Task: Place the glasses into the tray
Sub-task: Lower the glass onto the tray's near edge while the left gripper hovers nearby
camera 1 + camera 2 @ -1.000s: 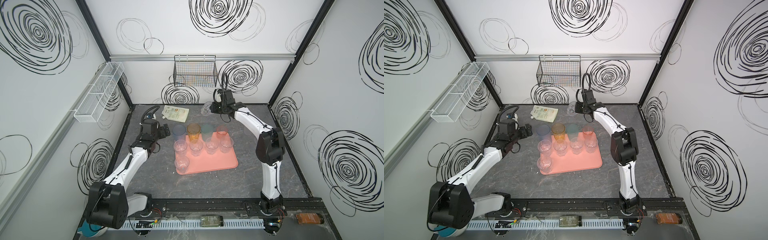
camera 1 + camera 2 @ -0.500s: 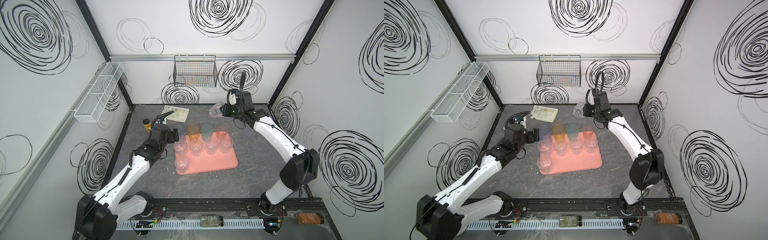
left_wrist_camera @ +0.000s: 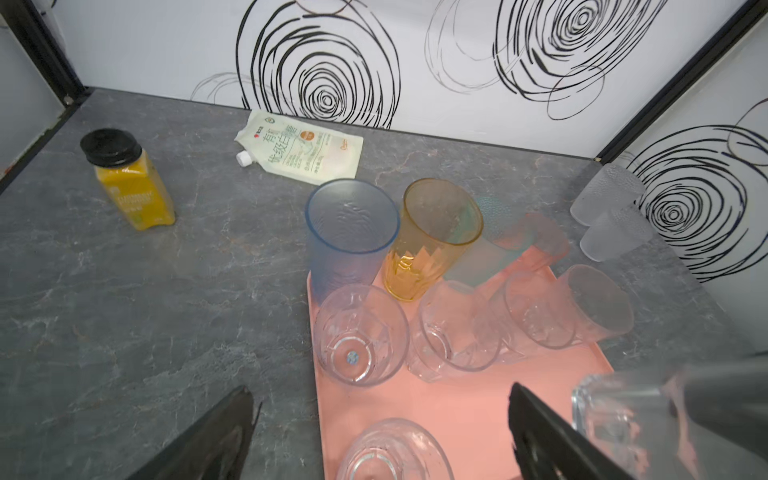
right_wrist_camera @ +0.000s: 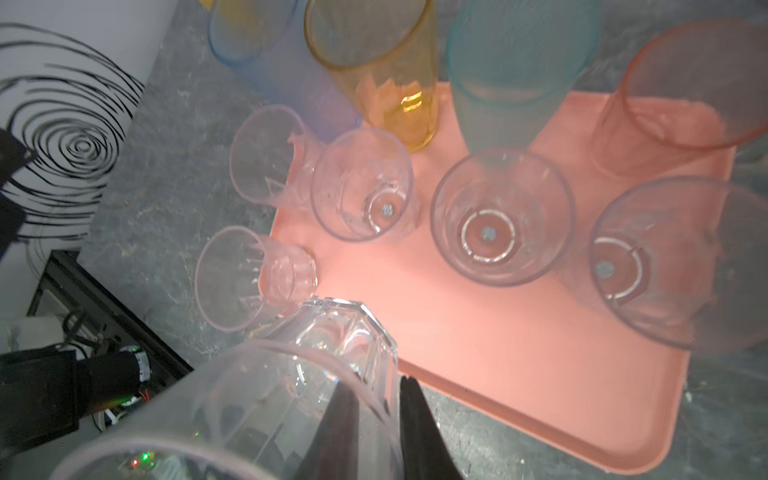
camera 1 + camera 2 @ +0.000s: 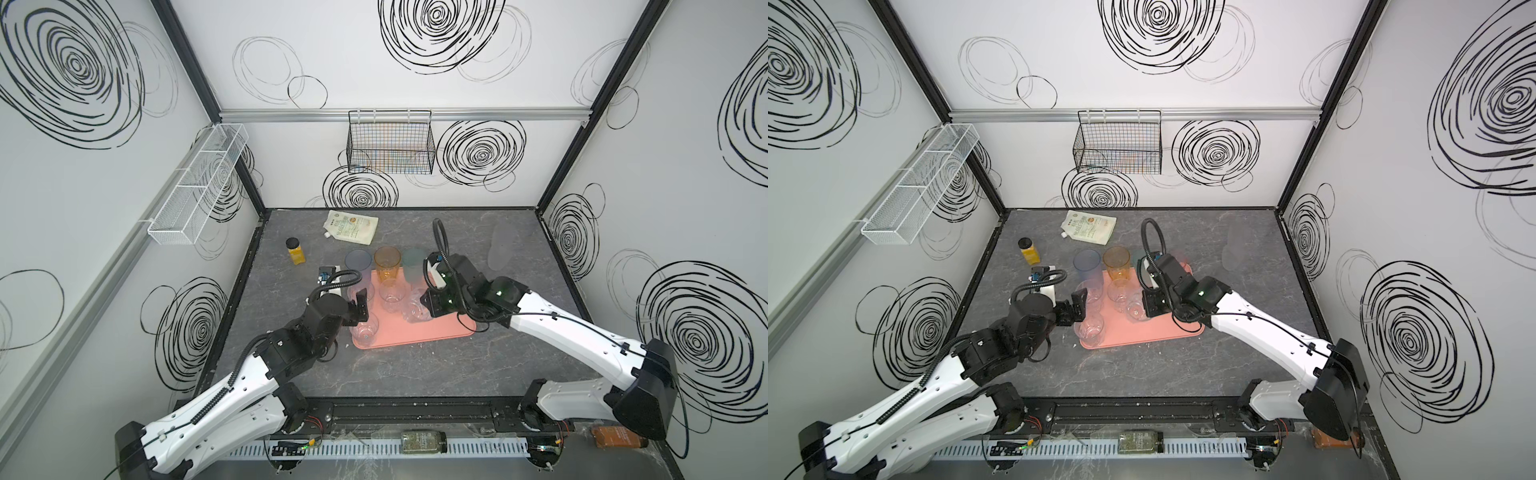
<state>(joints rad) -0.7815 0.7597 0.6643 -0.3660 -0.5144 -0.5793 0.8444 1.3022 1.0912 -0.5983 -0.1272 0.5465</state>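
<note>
We read the table (image 5: 415, 374) in both top views as a clock face, with 12 at the back wall.

1. At 10 o'clock stands the yellow bottle (image 5: 296, 251). At 11 o'clock the white pouch (image 5: 351, 225) lies flat.
2. The left gripper (image 3: 380, 419) hovers at the 9 o'clock edge of the tray (image 5: 415, 334). Its fingers (image 3: 220, 436) are spread wide and hold nothing. A clear glass (image 3: 392, 453) stands on the tray below the gap.
3. The tray lies at table centre. Along its 12 o'clock edge we see the blue glass (image 5: 358, 266), amber glass (image 5: 387, 266), teal glass (image 5: 412, 266) and pink glass (image 4: 685, 91). The short clear glasses (image 3: 453, 328) stand in a row just on their 6 o'clock side.
4. Toward the tray's 3 o'clock side, the right gripper (image 4: 374, 382) pinches the wall of a faceted glass (image 4: 324, 365) at its rim. The glass is tilted above the tray; we cannot tell whether it touches.
5. At 2 o'clock, off the tray, two frosted glasses (image 3: 606, 216) sit touching each other.
</note>
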